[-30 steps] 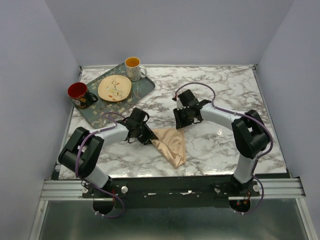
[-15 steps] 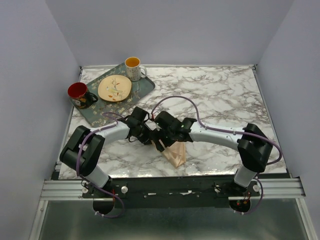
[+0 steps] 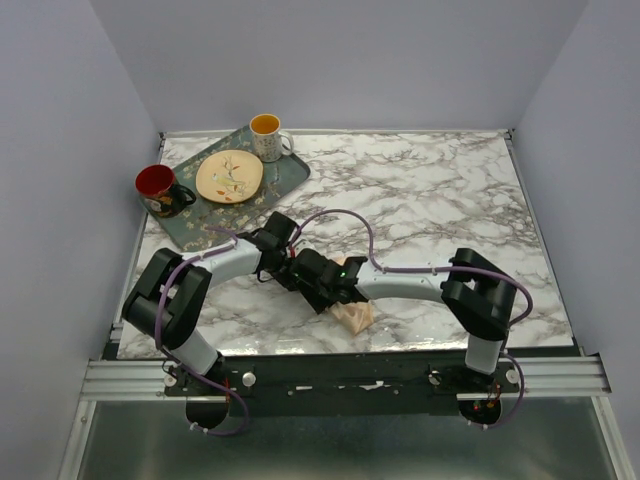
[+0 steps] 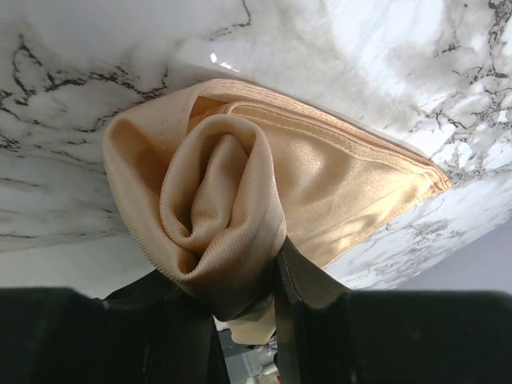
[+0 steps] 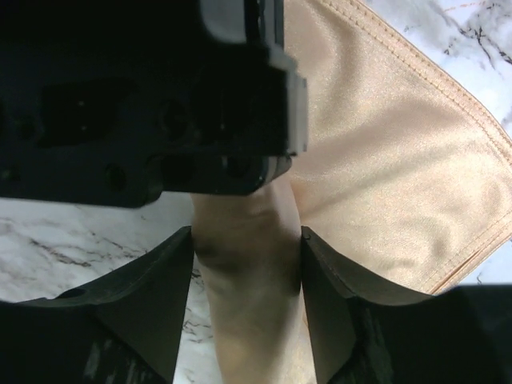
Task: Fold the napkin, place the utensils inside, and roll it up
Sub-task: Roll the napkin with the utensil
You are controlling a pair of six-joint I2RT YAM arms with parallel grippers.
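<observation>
The peach-tan napkin [image 3: 355,315] lies near the table's front edge, partly rolled. In the left wrist view its rolled end [image 4: 224,200] shows as a spiral, with the flat folded part stretching right. My left gripper [image 4: 244,304] is shut on that rolled end, also seen from above [image 3: 285,265]. My right gripper [image 5: 246,240] straddles the same roll just beside it, both fingers pressed against the cloth, and from above it is close against the left one [image 3: 318,290]. The left gripper's black body [image 5: 160,96] fills the top of the right wrist view. No utensils are visible.
A dark patterned tray [image 3: 290,178] stands at the back left and carries a cream floral plate [image 3: 229,176] and a white mug with an orange inside [image 3: 266,135]. A red mug [image 3: 157,186] stands at the tray's left end. Marble tabletop stretches right.
My right arm has swung from the table's middle leftward and down onto the napkin roll beside the left gripper. The flat part of the napkin looks smaller. The left gripper keeps its hold.
</observation>
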